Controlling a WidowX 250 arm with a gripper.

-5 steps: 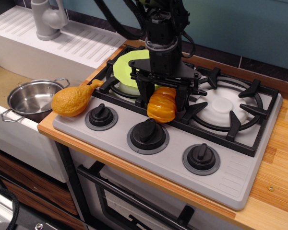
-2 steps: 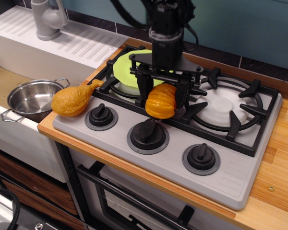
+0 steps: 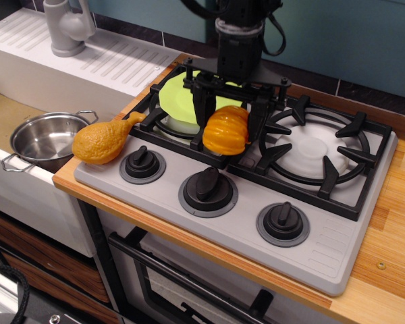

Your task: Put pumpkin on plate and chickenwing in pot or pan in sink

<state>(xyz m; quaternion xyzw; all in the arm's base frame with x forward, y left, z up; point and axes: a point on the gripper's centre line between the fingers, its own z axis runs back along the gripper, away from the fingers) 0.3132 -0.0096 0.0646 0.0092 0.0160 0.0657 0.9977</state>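
My gripper point(image 3: 227, 130) is shut on the ribbed orange pumpkin point(image 3: 226, 131) and holds it lifted above the middle of the stove. The lime-green plate point(image 3: 178, 98) lies on the left burner, just behind and to the left of the pumpkin, partly hidden by the gripper. The golden-brown chickenwing point(image 3: 105, 140) lies on the stove's front left corner, bone end pointing right. The shiny steel pot point(image 3: 46, 139) stands empty in the sink point(image 3: 7, 118) to the left of the chickenwing.
Three black knobs point(image 3: 208, 189) line the stove's front. The right burner point(image 3: 317, 150) has a black grate. A grey faucet point(image 3: 66, 27) stands on the ribbed white drainboard point(image 3: 115, 57). The wooden counter point(image 3: 395, 223) runs to the right.
The gripper has risen and moved slightly back with the pumpkin, which now hangs higher above the grate. The chickenwing, pot and plate have not moved.
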